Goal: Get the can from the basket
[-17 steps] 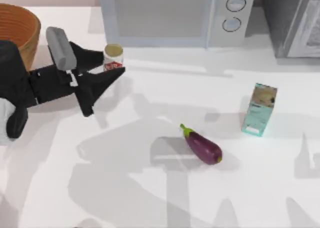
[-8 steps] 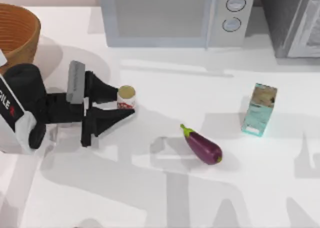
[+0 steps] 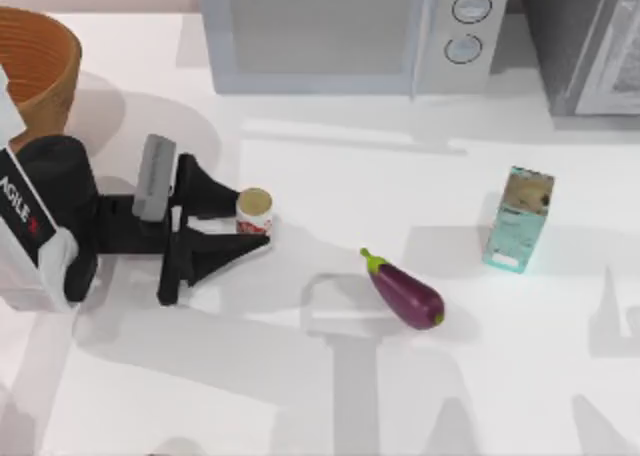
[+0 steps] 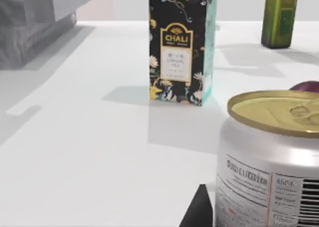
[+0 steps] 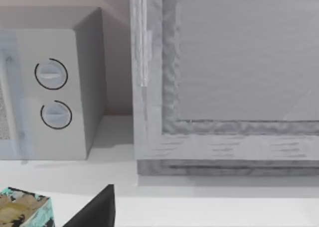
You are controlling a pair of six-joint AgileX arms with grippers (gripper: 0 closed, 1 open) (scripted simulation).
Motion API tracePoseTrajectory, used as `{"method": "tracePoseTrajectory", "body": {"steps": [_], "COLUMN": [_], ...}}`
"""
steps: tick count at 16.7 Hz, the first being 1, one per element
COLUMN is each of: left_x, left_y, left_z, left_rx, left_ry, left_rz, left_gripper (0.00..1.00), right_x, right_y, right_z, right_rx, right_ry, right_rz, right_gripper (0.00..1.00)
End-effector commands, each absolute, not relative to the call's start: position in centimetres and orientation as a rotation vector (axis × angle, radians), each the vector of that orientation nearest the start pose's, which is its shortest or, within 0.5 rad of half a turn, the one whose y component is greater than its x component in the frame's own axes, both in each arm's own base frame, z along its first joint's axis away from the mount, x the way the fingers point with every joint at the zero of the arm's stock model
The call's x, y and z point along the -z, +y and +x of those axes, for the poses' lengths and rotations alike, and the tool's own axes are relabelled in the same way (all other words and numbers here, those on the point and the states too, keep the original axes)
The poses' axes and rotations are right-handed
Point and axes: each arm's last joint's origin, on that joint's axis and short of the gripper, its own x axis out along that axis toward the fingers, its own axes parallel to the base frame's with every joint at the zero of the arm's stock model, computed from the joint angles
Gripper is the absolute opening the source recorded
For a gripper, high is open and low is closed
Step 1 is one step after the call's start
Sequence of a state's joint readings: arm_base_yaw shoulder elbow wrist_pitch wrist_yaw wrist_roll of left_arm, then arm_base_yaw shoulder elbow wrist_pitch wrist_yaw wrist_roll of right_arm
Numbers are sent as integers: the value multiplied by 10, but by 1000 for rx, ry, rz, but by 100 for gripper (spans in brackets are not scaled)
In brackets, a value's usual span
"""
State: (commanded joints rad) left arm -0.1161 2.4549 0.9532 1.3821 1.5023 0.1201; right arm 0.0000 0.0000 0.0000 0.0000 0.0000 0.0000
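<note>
Outside basket [image 3: 40,61], can [image 3: 254,212] gripped

Lighting bright and even. Soft-edged grey shadows cross the white table [image 3: 330,396]; the carton [image 3: 518,219] and eggplant [image 3: 405,292] cast theirs toward the left. No glare. Rendering slightly soft throughout.

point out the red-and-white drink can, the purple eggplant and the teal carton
red-and-white drink can [image 3: 254,209], top view, its pale round top
purple eggplant [image 3: 408,296], top view, middle of its body
teal carton [image 4: 181,48], left wrist view, its black front label
</note>
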Motion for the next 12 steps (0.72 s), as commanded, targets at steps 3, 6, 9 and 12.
{"method": "tracePoseTrajectory", "body": {"steps": [3, 6, 9, 12], "left_x": [-18, -18, -18, -18], "left_y": [-71, -71, -71, -71], "left_z": [370, 370, 370, 370], "left_rx": [1591, 1591, 1591, 1591], "left_ry": [0, 0, 0, 0], "left_rz": [0, 0, 0, 0], "left_gripper": [0, 23, 45, 68], "right_x": [-160, -160, -160, -160], "right_y": [-1, -1, -1, -1], "right_z": [106, 106, 106, 106], "right_rx": [0, 0, 0, 0], "right_ry": [0, 0, 0, 0], "right_rz": [0, 0, 0, 0], "right_gripper": [100, 100, 100, 100]}}
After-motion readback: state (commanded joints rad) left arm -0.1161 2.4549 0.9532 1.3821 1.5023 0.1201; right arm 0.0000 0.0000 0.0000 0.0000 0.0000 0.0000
